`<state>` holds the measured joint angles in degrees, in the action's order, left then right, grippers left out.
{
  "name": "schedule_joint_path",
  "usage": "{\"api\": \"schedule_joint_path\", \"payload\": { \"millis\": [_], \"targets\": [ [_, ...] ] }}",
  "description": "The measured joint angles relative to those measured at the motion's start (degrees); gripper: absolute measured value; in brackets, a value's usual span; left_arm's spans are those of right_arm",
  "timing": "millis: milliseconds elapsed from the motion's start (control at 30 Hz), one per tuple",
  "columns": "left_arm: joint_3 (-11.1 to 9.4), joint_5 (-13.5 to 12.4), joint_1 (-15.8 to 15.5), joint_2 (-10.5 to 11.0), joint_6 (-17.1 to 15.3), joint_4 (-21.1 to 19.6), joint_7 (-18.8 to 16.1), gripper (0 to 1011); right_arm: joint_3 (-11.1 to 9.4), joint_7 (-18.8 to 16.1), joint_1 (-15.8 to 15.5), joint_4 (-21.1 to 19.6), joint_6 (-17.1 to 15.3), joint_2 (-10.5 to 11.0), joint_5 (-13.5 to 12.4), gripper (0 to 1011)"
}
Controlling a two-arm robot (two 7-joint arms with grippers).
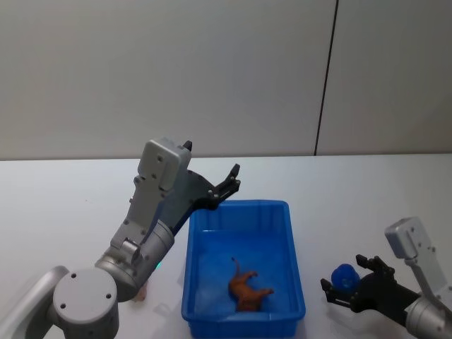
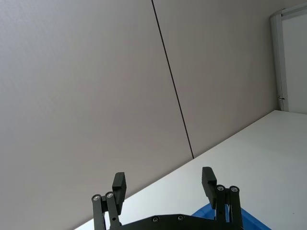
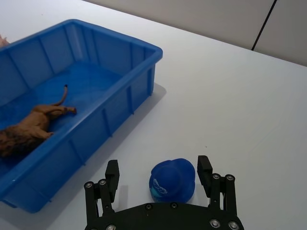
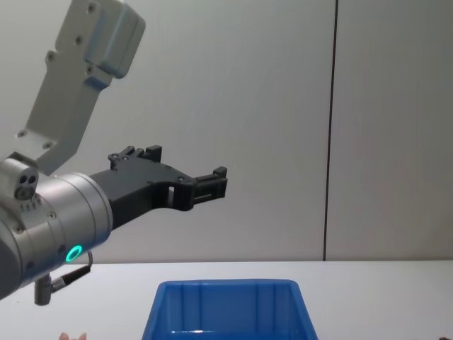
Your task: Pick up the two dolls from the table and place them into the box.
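Note:
The blue box (image 1: 240, 206) stands on the white table (image 1: 56, 205) in front of me. A brown doll (image 1: 247, 291) lies on its side inside the box (image 3: 115, 31), also seen as the brown doll (image 3: 29, 129) in the right wrist view. A pale pink doll (image 1: 140, 295) lies on the table left of the box, mostly hidden by my left arm. My left gripper (image 1: 227, 185) hangs open and empty in the air over the box's far left corner, its fingers (image 2: 119, 184) spread. My right gripper (image 1: 346, 277) is low on the table right of the box, open.
A small round blue toy (image 3: 172, 181) sits on the table between my right gripper's fingers (image 3: 112, 172), with a gap on one side. Grey wall panels rise behind the table. Bare tabletop stretches behind and to the right of the box.

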<state>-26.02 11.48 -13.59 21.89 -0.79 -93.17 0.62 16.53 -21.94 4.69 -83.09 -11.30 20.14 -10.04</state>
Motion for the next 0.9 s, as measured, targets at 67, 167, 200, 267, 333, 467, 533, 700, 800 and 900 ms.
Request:
{"api": "schedule_joint_path", "payload": {
  "millis": [67,167,200,267,333,467,533,700,800,900],
  "targets": [
    [0.0,0.0,0.0,0.0,0.0,0.0,0.0,1001,0.1,0.4,0.5,1.2,0.3,-0.3,0.4,1001],
    [0.0,0.0,0.0,0.0,0.0,0.0,0.0,1001,0.1,0.6,0.8,2.1,0.6,-0.5,0.5,1001],
    [0.0,0.0,0.0,0.0,0.0,0.0,0.0,1001,0.2,0.8,1.1,2.6,0.7,-0.6,0.6,1001],
    [0.0,0.0,0.0,0.0,0.0,0.0,0.0,1001,0.2,0.9,1.3,3.1,0.9,-0.7,0.6,1001],
    [0.0,0.0,0.0,0.0,0.0,0.0,0.0,1001,0.2,1.1,1.6,3.8,1.1,-0.9,0.7,1001],
    [0.0,0.0,0.0,0.0,0.0,0.0,0.0,1001,0.2,1.3,2.0,4.7,1.2,-1.2,0.7,1001],
    [0.0,0.0,0.0,0.0,0.0,0.0,0.0,1001,0.2,1.3,2.1,5.0,1.2,-1.2,0.7,1001],
    [0.0,0.0,0.0,0.0,0.0,0.0,0.0,1001,0.2,1.4,2.6,5.7,0.2,-1.5,0.1,926],
    [0.0,0.0,0.0,0.0,0.0,0.0,0.0,1001,0.2,1.3,2.7,5.9,-0.4,-1.6,-0.3,855],
    [0.0,0.0,0.0,0.0,0.0,0.0,0.0,1001,0.1,1.3,2.8,6.1,-1.2,-1.7,-0.9,761]
  ]
}}
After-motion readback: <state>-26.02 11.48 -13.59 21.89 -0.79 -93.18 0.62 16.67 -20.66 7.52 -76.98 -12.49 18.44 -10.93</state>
